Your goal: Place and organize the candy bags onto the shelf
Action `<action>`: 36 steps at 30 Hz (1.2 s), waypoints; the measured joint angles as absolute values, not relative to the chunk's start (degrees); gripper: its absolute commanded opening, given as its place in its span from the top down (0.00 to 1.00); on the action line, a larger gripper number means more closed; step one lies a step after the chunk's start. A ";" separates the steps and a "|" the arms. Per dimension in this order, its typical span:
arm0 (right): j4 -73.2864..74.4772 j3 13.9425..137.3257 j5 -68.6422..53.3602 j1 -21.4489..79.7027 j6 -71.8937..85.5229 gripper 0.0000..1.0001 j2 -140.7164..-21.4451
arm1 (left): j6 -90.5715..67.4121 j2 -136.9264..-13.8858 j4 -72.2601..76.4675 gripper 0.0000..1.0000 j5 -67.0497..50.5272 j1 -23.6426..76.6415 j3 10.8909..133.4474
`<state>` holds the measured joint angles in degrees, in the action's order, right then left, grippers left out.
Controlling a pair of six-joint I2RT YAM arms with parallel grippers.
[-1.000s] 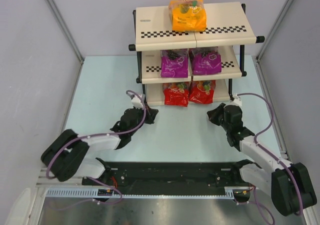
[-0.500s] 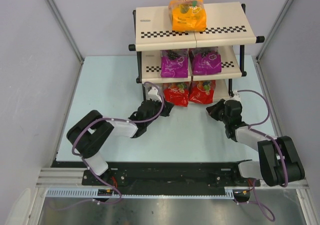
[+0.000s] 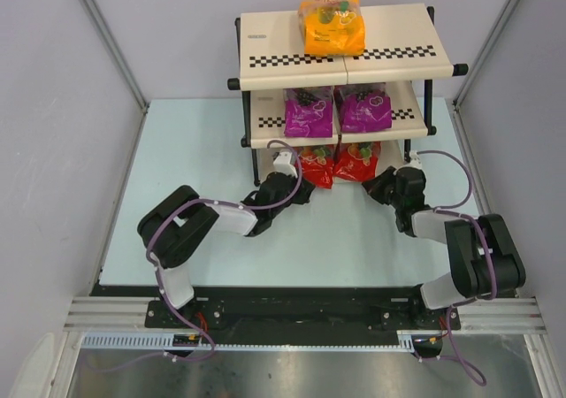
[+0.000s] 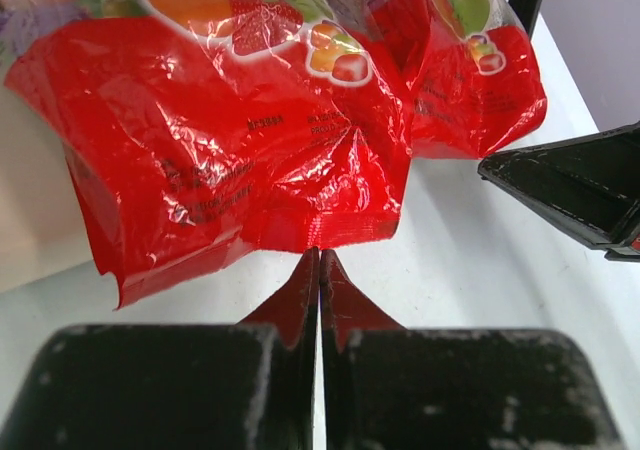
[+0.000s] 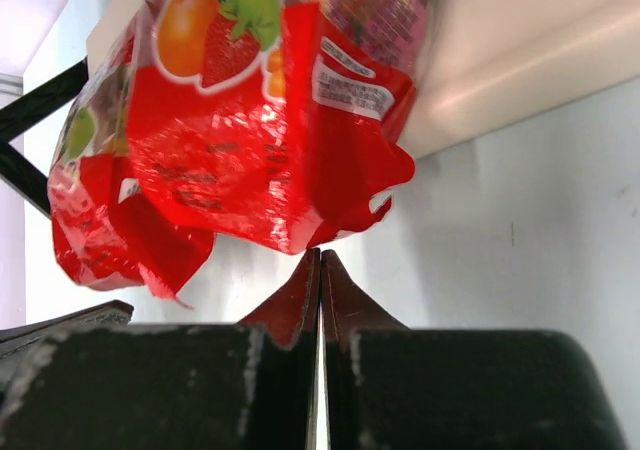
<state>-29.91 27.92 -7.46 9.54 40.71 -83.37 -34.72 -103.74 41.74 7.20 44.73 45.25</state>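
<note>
The shelf (image 3: 265, 57) holds the orange candy bag (image 3: 332, 26) on its top board, two purple bags (image 3: 309, 113) (image 3: 365, 109) on the middle board and two red bags (image 3: 314, 166) (image 3: 358, 161) on the bottom board. My left gripper (image 3: 303, 190) is shut and empty; in the left wrist view its tips (image 4: 320, 255) touch the lower edge of the left red bag (image 4: 230, 150). My right gripper (image 3: 378, 188) is shut and empty; its tips (image 5: 320, 255) meet the lower edge of the right red bag (image 5: 250, 140).
The shelf's black frame legs stand at both ends of the bottom board (image 3: 255, 164) (image 3: 409, 155). The two grippers lie close together in front of the bottom tier; the right gripper shows in the left wrist view (image 4: 570, 195). Grey walls enclose the pale table (image 3: 186, 168).
Both arms have reached forward to the shelf's bottom tier. The left gripper has moved right and forward to the left red bag; the right gripper has edged up to the right red bag.
</note>
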 measured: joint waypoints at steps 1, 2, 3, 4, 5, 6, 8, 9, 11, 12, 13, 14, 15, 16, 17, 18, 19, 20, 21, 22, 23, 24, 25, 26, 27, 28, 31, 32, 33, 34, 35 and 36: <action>-30.35 28.27 -7.79 9.45 40.80 1.00 -84.25 | -34.72 -104.18 41.56 1.00 7.29 44.73 45.74; -30.72 28.56 -8.03 9.32 40.95 1.00 -85.14 | -34.72 -104.64 41.32 1.00 7.33 44.73 46.22; -30.94 28.86 -8.23 9.19 41.01 1.00 -86.00 | -34.74 -104.90 41.15 1.00 7.38 44.75 46.50; -31.14 29.08 -8.38 9.06 41.17 1.00 -86.61 | -34.74 -105.14 40.95 1.00 7.38 44.77 46.72; -31.24 29.30 -8.54 8.93 41.28 1.00 -87.22 | -34.74 -105.45 40.91 1.00 7.38 44.77 46.98; -31.38 29.56 -8.67 8.78 41.43 1.00 -87.77 | -34.74 -105.95 40.75 1.00 7.38 44.77 47.48; -31.62 30.11 -8.99 8.45 41.63 1.00 -88.68 | -34.72 -107.00 40.56 1.00 7.35 44.77 48.75; -31.62 30.28 -9.08 8.32 41.63 1.00 -88.95 | -34.74 -107.85 40.53 1.00 7.33 44.77 49.17; -31.94 30.52 -9.37 7.92 41.76 1.00 -89.27 | -34.74 -108.92 40.51 1.00 7.33 44.77 49.87; -32.03 30.57 -9.52 7.73 41.80 1.00 -89.36 | -34.74 -109.32 40.51 1.00 7.33 44.77 50.13; -32.08 30.59 -9.56 7.55 41.80 1.00 -89.36 | -34.74 -109.82 40.49 1.00 7.33 44.77 50.52; -32.08 30.59 -9.61 7.31 41.82 1.00 -89.36 | -34.72 -110.24 40.47 1.00 7.33 44.77 50.83; -32.10 30.59 -9.67 7.11 41.82 1.00 -89.36 | -34.72 -110.56 40.42 1.00 7.33 44.77 51.13; -32.12 30.59 -9.78 6.92 41.82 1.00 -89.38 | -34.72 -110.96 40.29 1.00 7.35 44.84 51.57; -32.16 30.63 -9.96 6.68 41.82 1.00 -89.43 | -34.70 -111.37 40.18 1.00 7.35 44.88 52.07; -32.25 30.68 -10.02 6.46 41.82 1.00 -89.49 | -34.70 -111.68 40.10 1.00 7.35 44.88 52.47; -32.38 30.76 -10.13 6.24 41.82 1.00 -89.60 | -34.70 -111.96 39.97 1.00 7.35 44.88 52.88; -32.45 30.85 -10.24 6.07 41.82 1.00 -89.71 | -34.70 -112.22 39.88 1.00 7.42 44.88 53.30; -32.49 30.96 -10.37 5.87 41.82 1.00 -89.82 | -34.68 -112.40 39.79 1.00 7.62 44.88 53.63; -32.53 31.00 -10.44 5.78 41.82 1.00 -89.91 | -34.65 -112.53 39.70 1.00 7.81 44.93 53.82; -32.58 31.05 -10.55 5.69 41.82 1.00 -89.93 | -34.59 -112.62 39.66 1.00 8.10 44.99 54.02; -32.58 31.11 -10.63 5.58 41.82 1.00 -89.95 | -34.57 -112.73 39.57 1.00 8.40 45.01 54.19; -32.60 31.27 -10.74 5.50 41.82 1.00 -90.02 | -34.50 -112.88 39.38 1.00 8.71 45.12 54.54; -32.69 31.42 -10.85 5.43 41.82 1.00 -90.13 | -34.48 -113.03 39.20 1.00 8.93 45.23 54.81; -32.75 31.55 -10.94 5.34 41.82 1.00 -90.28 | -34.46 -113.16 39.18 1.00 9.02 45.28 54.92; -32.88 31.73 -11.03 5.23 41.82 1.00 -90.50 | -34.39 -113.23 39.07 1.00 9.30 45.34 55.07; -32.97 32.18 -11.31 4.97 41.80 1.00 -91.09 | -34.00 -113.27 38.33 1.00 10.00 45.43 55.42; -32.99 32.34 -11.35 4.89 41.82 1.00 -91.31 | -33.93 -113.30 38.06 1.00 10.22 45.47 55.53; -33.06 32.51 -11.49 4.75 41.82 1.00 -91.61 | -33.82 -113.32 37.89 1.00 10.37 45.52 55.66; -33.12 32.60 -11.49 4.67 41.82 1.00 -91.74 | -33.58 -113.36 37.78 1.00 10.48 45.52 55.72; -33.17 32.67 -11.51 4.54 41.82 1.00 -91.90 | -33.41 -113.40 37.63 1.00 10.63 45.52 55.81; -33.21 32.75 -11.51 4.45 41.82 1.00 -92.03 | -33.15 -113.43 37.41 1.00 10.92 45.52 55.90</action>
<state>-33.21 32.75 -11.51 4.45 41.82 -92.03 -33.15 -113.43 37.41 10.92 45.52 55.90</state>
